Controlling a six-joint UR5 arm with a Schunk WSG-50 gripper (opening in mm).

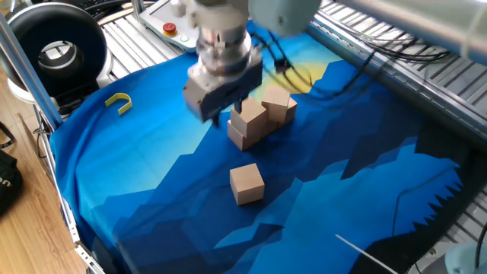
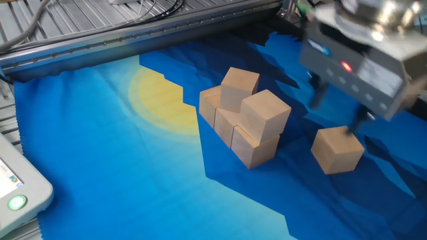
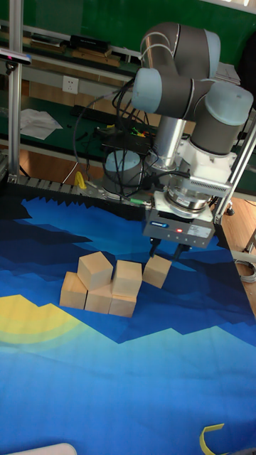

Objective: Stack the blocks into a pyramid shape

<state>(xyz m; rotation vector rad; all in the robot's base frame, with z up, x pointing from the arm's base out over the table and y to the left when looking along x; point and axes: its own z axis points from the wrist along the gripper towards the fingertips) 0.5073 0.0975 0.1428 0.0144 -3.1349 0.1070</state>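
my gripper (image 3: 165, 250): fingers apart, holding nothing | loose block (image 2: 337, 149): on cloth (image 2: 100, 160) beside stack (image 2: 245, 117) | stack: five blocks, two tiers

motion blur and hidden parts

the hand (image 1: 222, 97) is smeared in both fixed views, so its finger gap is unreadable; in one fixed view it covers part of the stacked blocks (image 1: 259, 118).

- A blue cloth (image 1: 152, 183) with a yellow sun print (image 2: 160, 100) covers the table.
- A small yellow hook-shaped piece (image 1: 119, 101) lies near the cloth's edge.
- A white pendant (image 1: 190, 19) with a red button (image 1: 169, 29) rests beyond the cloth.
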